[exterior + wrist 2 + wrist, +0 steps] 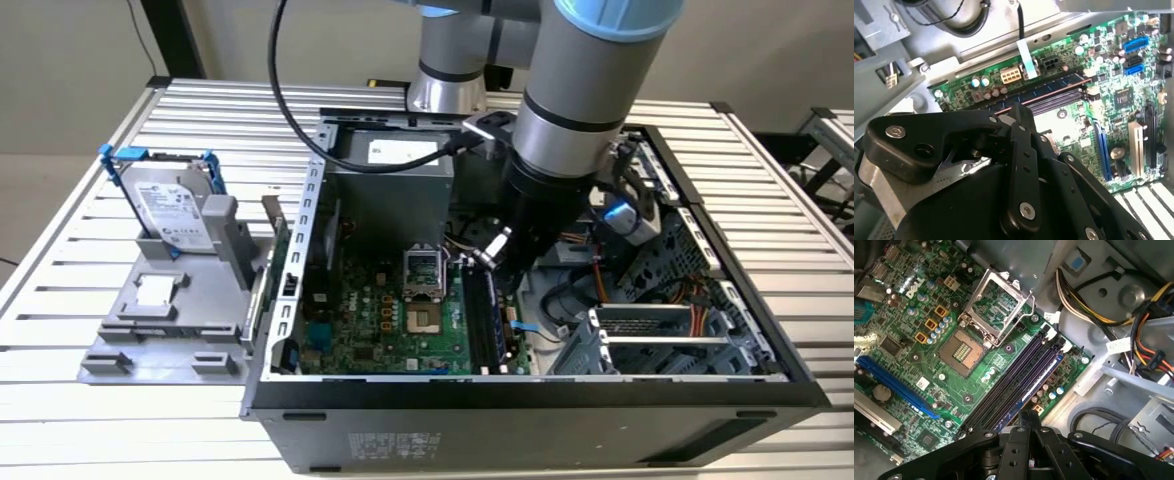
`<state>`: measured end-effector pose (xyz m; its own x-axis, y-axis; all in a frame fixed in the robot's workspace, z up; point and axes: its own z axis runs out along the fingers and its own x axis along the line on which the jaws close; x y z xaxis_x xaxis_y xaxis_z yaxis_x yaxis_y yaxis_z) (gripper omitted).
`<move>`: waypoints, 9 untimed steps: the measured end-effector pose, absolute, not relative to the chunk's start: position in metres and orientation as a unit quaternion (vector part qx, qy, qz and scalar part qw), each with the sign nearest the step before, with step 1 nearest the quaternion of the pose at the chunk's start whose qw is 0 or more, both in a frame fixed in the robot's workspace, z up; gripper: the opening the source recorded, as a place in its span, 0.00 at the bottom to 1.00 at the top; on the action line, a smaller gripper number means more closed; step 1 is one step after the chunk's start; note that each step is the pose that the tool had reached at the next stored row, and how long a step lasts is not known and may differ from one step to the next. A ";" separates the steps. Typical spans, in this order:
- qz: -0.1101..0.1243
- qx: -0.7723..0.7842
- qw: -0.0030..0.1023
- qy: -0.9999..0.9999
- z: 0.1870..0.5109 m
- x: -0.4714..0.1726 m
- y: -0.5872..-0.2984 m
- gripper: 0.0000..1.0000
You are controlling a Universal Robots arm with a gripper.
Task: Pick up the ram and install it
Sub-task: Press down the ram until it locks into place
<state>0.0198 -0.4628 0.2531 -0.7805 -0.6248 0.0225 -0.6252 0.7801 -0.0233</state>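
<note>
The ram point(1041, 377) is a dark-blue stick lying in the outermost of the long black motherboard slots, beside the case wall. In the second wrist view the ram point(1054, 89) runs along the board's edge. My gripper point(1026, 416) is shut, its narrow tip above the stick, not touching it. In the second wrist view the gripper point(1016, 109) hangs over the stick the same way. The exterior view shows the arm reaching down into the open computer case point(287, 300), with the gripper point(497, 252) over the ram point(491, 305).
A silver hard drive point(167, 205) in a blue frame stands in a grey holder at the exterior view's left. The open CPU socket point(996, 307) lies beside the slots. Cable bundles point(1134, 315) and a drive cage point(654, 330) crowd the other side.
</note>
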 end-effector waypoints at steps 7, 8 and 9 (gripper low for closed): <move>0.013 0.378 0.006 -0.926 0.253 0.020 -0.463 0.00; 0.013 0.385 0.006 -0.923 0.253 0.020 -0.463 0.00; 0.013 0.394 0.006 -0.919 0.253 0.020 -0.463 0.00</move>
<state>0.0197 -0.4628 0.2529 -0.6900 -0.7235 0.0204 -0.7238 0.6898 -0.0191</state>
